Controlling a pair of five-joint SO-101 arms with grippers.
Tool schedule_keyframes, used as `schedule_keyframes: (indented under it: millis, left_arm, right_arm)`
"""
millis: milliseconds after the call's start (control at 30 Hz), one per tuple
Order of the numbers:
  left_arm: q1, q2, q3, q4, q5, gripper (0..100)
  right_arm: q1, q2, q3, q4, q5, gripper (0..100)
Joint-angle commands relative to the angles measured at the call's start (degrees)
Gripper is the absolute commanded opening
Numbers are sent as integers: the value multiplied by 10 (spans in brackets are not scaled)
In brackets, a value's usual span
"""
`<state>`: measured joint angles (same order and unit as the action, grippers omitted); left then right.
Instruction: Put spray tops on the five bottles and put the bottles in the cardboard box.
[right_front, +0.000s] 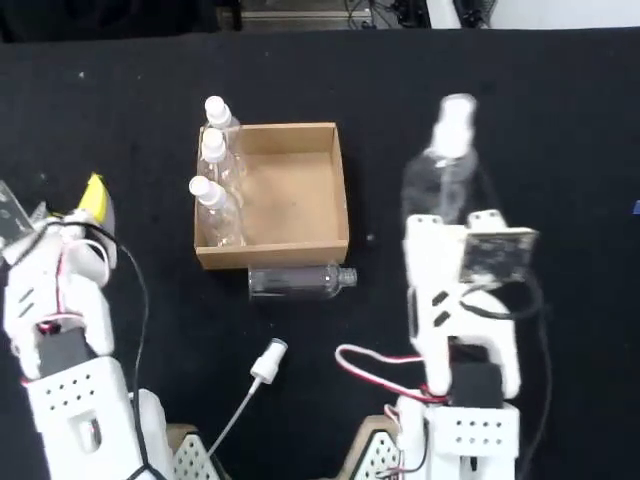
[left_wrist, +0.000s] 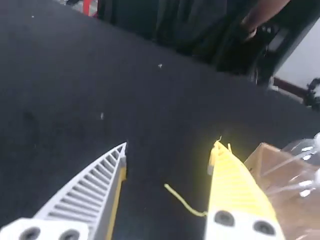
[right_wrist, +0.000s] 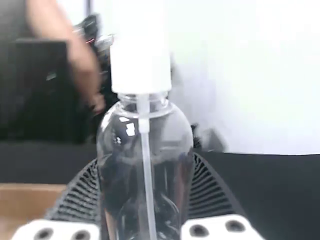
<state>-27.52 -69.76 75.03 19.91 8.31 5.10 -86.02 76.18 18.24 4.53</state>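
My right gripper (right_wrist: 145, 200) is shut on a clear bottle (right_wrist: 144, 165) with a white spray top (right_wrist: 141, 55), held upright right of the cardboard box (right_front: 335, 195); the same bottle (right_front: 445, 170) stands above the table in the high view. Three topped bottles (right_front: 218, 190) stand along the box's left wall. A topless clear bottle (right_front: 300, 281) lies on its side just in front of the box. A loose spray top (right_front: 267, 362) with its long tube lies nearer me. My left gripper (left_wrist: 167, 165) hangs open over bare table left of the box (left_wrist: 280, 195), nothing between its fingers.
The table is covered in black cloth (right_front: 150, 100). Red and black cables (right_front: 375, 365) run by the right arm's base. A thin yellow thread (left_wrist: 182, 200) lies between the left fingers. Dark furniture and a person's arm show behind the table.
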Motion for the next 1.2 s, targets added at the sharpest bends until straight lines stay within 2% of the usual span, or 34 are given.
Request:
schedule_keyframes:
  millis: [0, 133, 233, 400, 700, 1167]
  left_arm:
    - [-2, -4, 63, -97, -2, 245]
    - [-5, -4, 94, -122, -2, 245]
    - [-3, -4, 116, -124, -2, 245]
    - [-3, -4, 155, -125, -2, 245]
    - [-2, -4, 179, -125, -1, 245]
    - [-1, -4, 182, -125, -1, 245]
  right_arm:
    - [79, 18, -73, -19, 2, 11]
    - [134, 124, -135, -26, 3, 11]
    - [167, 230, -155, -82, -1, 11]
    - [207, 387, -126, -230, 2, 11]
    - [251, 582, -17, -560, 3, 11]
    - [315, 905, -18, -920, -3, 11]
